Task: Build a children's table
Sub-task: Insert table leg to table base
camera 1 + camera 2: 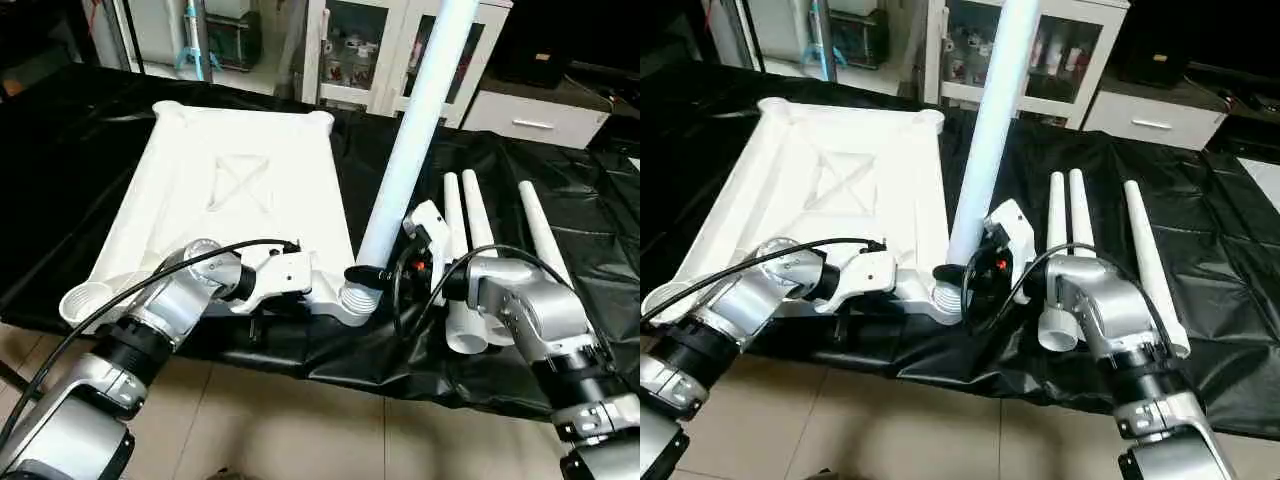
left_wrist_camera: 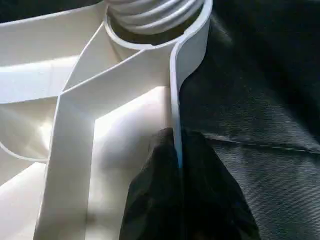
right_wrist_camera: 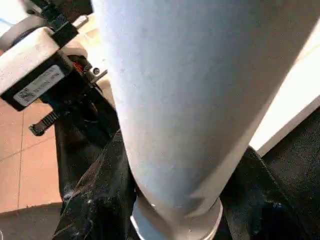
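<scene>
White top [image 1: 240, 180] upside down on the black worktop [image 1: 60, 150], near its left edge. Left tool [image 2: 177, 165] clamped on top's near rim beside the corner socket [image 1: 358, 300]. Leg [image 1: 415, 130] upright in that socket, gripped low by right tool [image 1: 385, 275]. Three spare legs [image 1: 480, 225] flat at right.

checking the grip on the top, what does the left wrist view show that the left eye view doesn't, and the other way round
Left wrist view: the left gripper's fingers shut on the table top's thin edge wall, one finger on each side of it.

Left eye view: the right gripper around the leg standing tilted in the near corner socket, three spare legs lying on the black cover, and the top's far corners.

Both: the ribbed white underside and that corner socket with the leg's threaded end in it.
</scene>
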Motion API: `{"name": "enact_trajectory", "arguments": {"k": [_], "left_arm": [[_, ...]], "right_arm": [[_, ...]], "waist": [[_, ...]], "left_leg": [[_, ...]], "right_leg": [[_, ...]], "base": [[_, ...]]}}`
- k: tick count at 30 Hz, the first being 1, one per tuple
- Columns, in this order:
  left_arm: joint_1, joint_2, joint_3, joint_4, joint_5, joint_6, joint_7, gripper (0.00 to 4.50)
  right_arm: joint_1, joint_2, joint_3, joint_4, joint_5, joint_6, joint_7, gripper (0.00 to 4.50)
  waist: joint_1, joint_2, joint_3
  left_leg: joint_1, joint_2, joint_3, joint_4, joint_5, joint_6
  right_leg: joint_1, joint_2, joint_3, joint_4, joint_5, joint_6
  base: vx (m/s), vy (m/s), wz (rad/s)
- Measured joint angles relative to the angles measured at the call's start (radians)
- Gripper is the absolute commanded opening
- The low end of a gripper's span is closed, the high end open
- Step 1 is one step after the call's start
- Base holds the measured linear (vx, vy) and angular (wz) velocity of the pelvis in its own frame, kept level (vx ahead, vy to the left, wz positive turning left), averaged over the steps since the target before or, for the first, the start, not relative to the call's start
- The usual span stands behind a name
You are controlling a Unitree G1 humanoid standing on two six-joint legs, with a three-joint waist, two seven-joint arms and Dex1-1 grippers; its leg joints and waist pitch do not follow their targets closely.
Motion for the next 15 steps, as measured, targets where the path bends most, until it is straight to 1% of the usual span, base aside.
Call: {"name": "enact_trajectory", "arguments": {"k": [8, 15], "left_arm": [[0.008, 0.0, 0.001, -0.017, 0.004, 0.008, 0.0, 0.0], [0.01, -0.005, 0.003, -0.017, 0.017, 0.016, 0.001, 0.0]], "right_arm": [[-0.024, 0.007, 0.014, 0.05, -0.008, -0.007, 0.026, 1.9], [-0.041, 0.013, 0.021, 0.099, -0.022, -0.035, 0.044, 1.9]], "waist": [[0.0, -0.002, -0.001], [-0.001, -0.011, -0.008]], "left_leg": [[0.0, 0.0, 0.0, 0.0, 0.0, 0.0], [0.0, 0.0, 0.0, 0.0, 0.0, 0.0]], "right_leg": [[0.0, 0.0, 0.0, 0.0, 0.0, 0.0], [0.0, 0.0, 0.0, 0.0, -0.001, 0.0]], "base": [[0.0, 0.0, 0.0], [0.0, 0.0, 0.0]]}}
